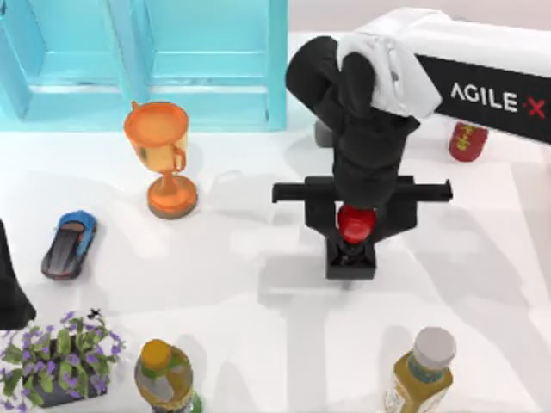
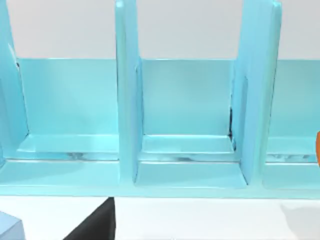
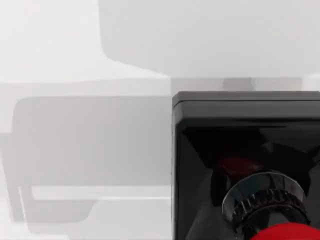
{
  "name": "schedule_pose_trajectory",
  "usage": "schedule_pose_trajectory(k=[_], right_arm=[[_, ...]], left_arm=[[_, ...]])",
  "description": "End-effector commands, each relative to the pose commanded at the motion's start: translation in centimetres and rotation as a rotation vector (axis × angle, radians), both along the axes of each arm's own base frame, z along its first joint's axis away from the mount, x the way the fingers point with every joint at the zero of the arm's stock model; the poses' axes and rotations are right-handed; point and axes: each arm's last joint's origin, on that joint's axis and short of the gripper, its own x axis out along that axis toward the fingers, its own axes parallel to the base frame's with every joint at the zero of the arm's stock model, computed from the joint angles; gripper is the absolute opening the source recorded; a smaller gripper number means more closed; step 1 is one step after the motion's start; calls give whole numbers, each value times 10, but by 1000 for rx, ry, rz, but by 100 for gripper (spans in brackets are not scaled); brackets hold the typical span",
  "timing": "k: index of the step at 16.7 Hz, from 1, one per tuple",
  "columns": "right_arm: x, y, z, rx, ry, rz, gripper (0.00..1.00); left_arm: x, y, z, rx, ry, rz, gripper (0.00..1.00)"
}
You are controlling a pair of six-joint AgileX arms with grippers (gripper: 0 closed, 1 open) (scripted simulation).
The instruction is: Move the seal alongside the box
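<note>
Seal (image 1: 354, 231), a small stamp with a glossy red round knob on a black square block base, stands upright on the white table (image 1: 241, 284), right of centre and a little toward the near side. My right gripper (image 1: 355, 225) sits directly over it, reaching in from the far right, its black fingers straddling the red knob. Whether they are pinching the knob or spread beside it I cannot tell, since the wrist hides the contact. The right wrist view looks straight down onto the black base (image 3: 245, 150) and the ribbed collar under the knob, which sit at the lower right of the frame, not centred.

Pale blue open box (image 1: 146, 60), divided by upright walls, stands along the far edge at the left, well apart from the seal. An orange plastic trophy cup (image 1: 161, 159) stands just near of it, which probably limits where the seal can be set. My left arm (image 1: 13, 288) is parked at the left edge.
</note>
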Motion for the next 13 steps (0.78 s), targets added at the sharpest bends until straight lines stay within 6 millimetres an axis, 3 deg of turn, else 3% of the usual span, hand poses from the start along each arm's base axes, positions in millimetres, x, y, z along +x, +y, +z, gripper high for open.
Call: schedule_pose_trajectory(k=[4,9,13], right_arm=[[-2,0,27,-7,9,4,0],[-2,-1,28,-10,13,4,0],[14,-34,45,-10,14,14,0]], left_arm=[[0,0,0,0,0,0,100],[0,0,0,0,0,0,100],[0,0,0,0,0,0,100]])
